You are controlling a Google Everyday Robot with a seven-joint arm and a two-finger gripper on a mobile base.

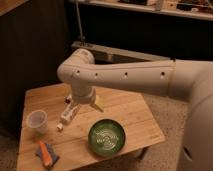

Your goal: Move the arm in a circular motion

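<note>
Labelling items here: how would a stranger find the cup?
Find the wooden table under the white arm, whose end effector hangs over its middle. Near its left edge stands the cup, the only see-through thing, unlike the green bowl.
</note>
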